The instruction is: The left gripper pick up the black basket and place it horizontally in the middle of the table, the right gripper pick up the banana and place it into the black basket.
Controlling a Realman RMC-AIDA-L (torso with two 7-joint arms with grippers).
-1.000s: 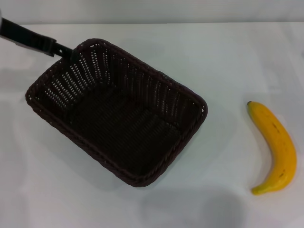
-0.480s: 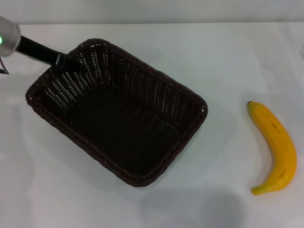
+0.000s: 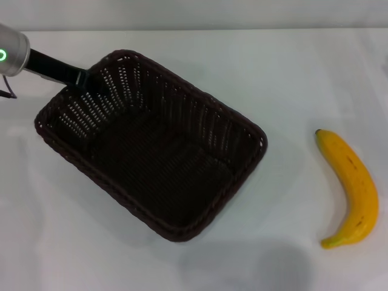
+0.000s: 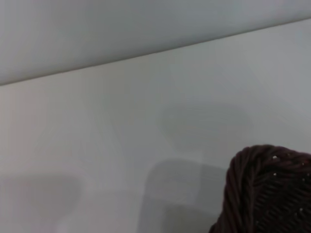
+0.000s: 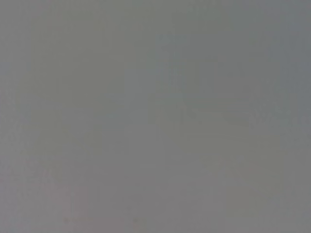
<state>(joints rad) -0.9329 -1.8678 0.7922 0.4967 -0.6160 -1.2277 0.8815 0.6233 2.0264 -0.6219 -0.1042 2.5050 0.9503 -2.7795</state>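
Observation:
The black basket (image 3: 151, 151) lies on the white table (image 3: 291, 73), set diagonally left of centre, open side up and empty. My left gripper (image 3: 88, 79) reaches in from the far left and is closing on the basket's braided rim at the middle of its left short side. The left wrist view shows a piece of that rim (image 4: 265, 194) close up over the table. The yellow banana (image 3: 354, 188) lies on the table at the right, apart from the basket. My right gripper is out of view; the right wrist view shows only plain grey.
The left arm's silver wrist with a green light (image 3: 9, 53) sits at the far left edge. A grey wall (image 3: 194, 12) runs along the table's back edge.
The left arm has swung further in from the left, its silver wrist now showing. The basket has shifted slightly toward the front right. The banana has not moved.

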